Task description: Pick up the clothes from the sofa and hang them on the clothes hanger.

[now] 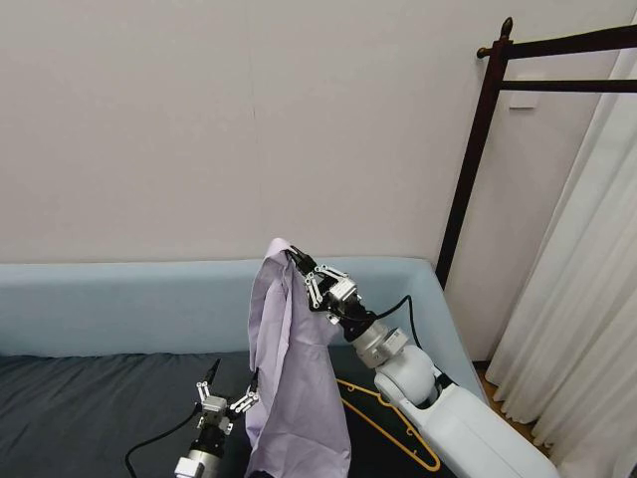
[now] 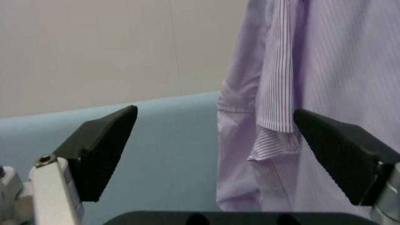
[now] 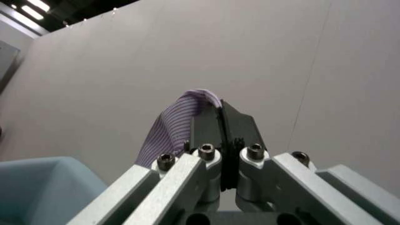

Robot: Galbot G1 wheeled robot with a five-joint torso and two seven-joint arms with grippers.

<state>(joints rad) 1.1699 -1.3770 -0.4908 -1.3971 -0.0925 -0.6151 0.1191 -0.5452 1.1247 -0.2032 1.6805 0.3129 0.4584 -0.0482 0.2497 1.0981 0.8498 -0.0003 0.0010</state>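
Low at your left, the left claw hangs over the sofa, spread wide and holding nothing, with the shirt just at its 3 o'clock. The shirt drops with its long axis vertical, pinched at the top by the right claw, which is closed tight on the cloth. A yellow hanger lies on the seat below. The clothes rack stands at 2 o'clock from that claw, well apart. Your right arm is the nearer one, and a curtain crowds the far side.
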